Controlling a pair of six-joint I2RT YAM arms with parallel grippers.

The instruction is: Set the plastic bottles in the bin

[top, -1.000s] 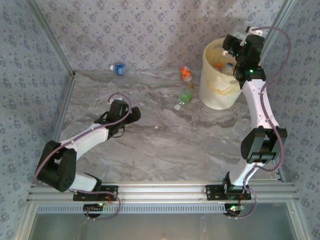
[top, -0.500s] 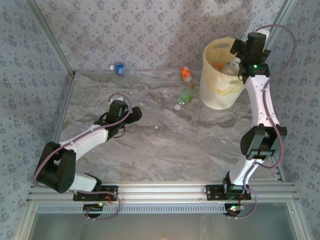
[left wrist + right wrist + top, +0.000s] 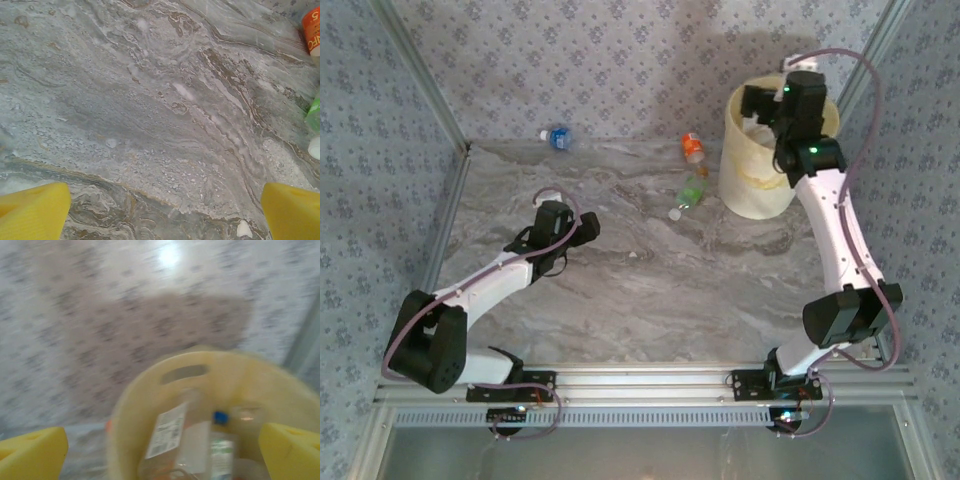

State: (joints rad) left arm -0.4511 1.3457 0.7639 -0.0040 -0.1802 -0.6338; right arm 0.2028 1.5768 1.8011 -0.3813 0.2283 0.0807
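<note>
A grey marbled table (image 3: 650, 280) walled in by blue-flowered paper (image 3: 620, 60) sets the scene. At left, the left claw (image 3: 588, 228) hangs low over bare stone, jaws spread wide. The left wrist view shows its yellow fingertips (image 3: 30, 212) at the two bottom corners, with nothing between them and nothing touched (image 3: 160, 215). A blue-labelled bottle (image 3: 556, 137) lies well beyond this claw, at the foot of the back wall. Ahead of it and to its right lie an orange bottle (image 3: 692, 148), whose label edges into the wrist view's top right corner (image 3: 312, 30), and nearer, a green bottle (image 3: 691, 190), seen at that view's right edge (image 3: 314, 115) with a white cap (image 3: 315, 147) just below it.

Further right stands the cream bin (image 3: 752, 185) in the far right corner, directly under the right claw (image 3: 752, 100), which hovers over its rim. That claw is also fully apart and holds nothing: its wrist view (image 3: 160, 455) looks down between the spread yellow pads (image 3: 292, 450) into the bin (image 3: 145, 390). Inside it rest clear bottles, one with a white label (image 3: 167, 430) and one with a blue cap (image 3: 219, 416). The picture is blurred.
</note>
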